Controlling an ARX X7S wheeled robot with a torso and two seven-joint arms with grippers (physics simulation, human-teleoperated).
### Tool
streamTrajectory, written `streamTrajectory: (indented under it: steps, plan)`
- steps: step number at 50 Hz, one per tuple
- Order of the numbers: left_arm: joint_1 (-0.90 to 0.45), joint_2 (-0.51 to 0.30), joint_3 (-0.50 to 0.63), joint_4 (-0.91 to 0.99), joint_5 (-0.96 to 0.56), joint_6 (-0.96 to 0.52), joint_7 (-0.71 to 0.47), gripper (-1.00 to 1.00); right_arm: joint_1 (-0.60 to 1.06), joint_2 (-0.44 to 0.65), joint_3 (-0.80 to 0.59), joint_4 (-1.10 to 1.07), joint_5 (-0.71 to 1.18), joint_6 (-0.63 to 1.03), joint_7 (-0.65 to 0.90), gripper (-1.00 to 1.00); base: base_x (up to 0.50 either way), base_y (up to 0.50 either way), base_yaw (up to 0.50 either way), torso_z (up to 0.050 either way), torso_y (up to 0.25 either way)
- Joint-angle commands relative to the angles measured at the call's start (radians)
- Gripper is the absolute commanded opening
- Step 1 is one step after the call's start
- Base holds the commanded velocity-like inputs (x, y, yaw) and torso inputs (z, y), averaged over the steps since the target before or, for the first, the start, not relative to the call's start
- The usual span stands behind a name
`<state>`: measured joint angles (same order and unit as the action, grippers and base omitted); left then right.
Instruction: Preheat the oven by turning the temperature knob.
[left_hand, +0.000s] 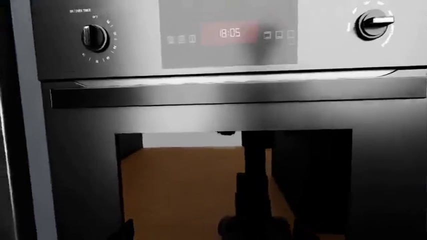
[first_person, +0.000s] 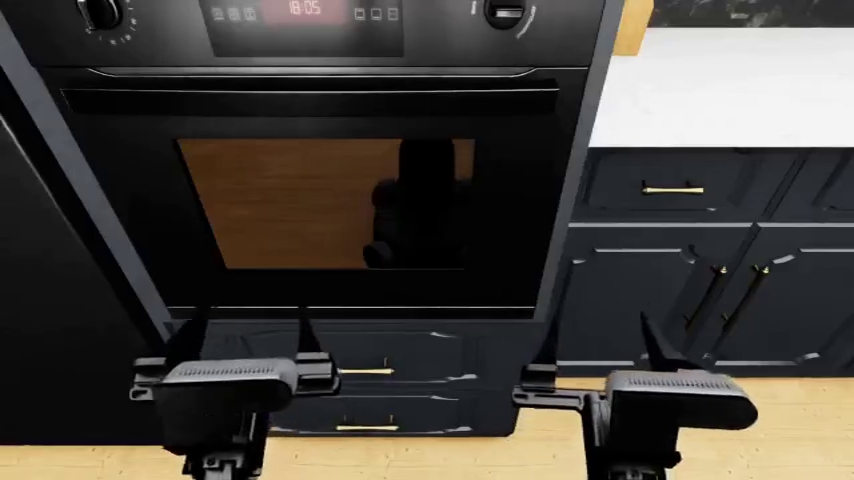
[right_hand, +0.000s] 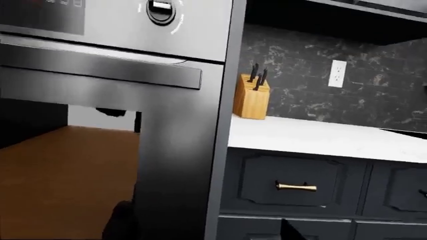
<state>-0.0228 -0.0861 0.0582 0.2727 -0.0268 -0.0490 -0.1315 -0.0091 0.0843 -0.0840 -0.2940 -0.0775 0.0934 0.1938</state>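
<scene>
A built-in oven (left_hand: 220, 150) is seen head-on. On its control panel a red clock display (left_hand: 229, 33) reading 18:05 is flanked by one knob (left_hand: 95, 37) at 9 o'clock and another knob (left_hand: 372, 23) at 3 o'clock. At 6 o'clock a door handle (left_hand: 233, 92) and window (left_hand: 233, 182) are shown.

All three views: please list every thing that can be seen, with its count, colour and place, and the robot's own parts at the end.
Built-in steel oven: one, dark grey, centre-left of the head view, door shut.
Round control knobs: two, black, one at the left and one at the right of the panel.
Clock display: one, red, between the knobs, showing 18:05.
Bar door handle: one, steel, below the panel.
Stone countertop: one, white, right of the oven.
Wooden knife block: one, light brown, on the countertop against the wall.
Wall socket: one, white, on the dark marbled wall.
Cabinet drawers: several, navy with brass handles, under the countertop and the oven.
Left gripper: one, black, low before the oven.
Right gripper: one, black, low before the cabinets.
</scene>
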Motion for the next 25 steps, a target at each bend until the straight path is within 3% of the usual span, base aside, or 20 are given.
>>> streamTrajectory:
  steps: [1, 10, 25]
  plan:
    - [-0.037, -0.033, 0.002, 0.174, 0.051, -0.045, -0.053, 1.0, 0.023, 0.027, -0.016, -0.194, -0.045, 0.06, 0.033, 1.0, 0.0, 0.0, 0.0, 0.0, 0.0]
    - [-0.129, -0.055, 0.008, 0.252, 0.072, -0.05, -0.064, 1.0, 0.149, 0.033, -0.014, -0.291, -0.06, 0.156, 0.037, 1.0, 0.0, 0.0, 0.0, 0.0, 0.0]
    - [-0.21, -0.071, 0.017, 0.284, 0.078, -0.035, -0.081, 1.0, 0.21, 0.052, -0.012, -0.328, -0.059, 0.187, 0.056, 1.0, 0.0, 0.0, 0.0, 0.0, 0.0]
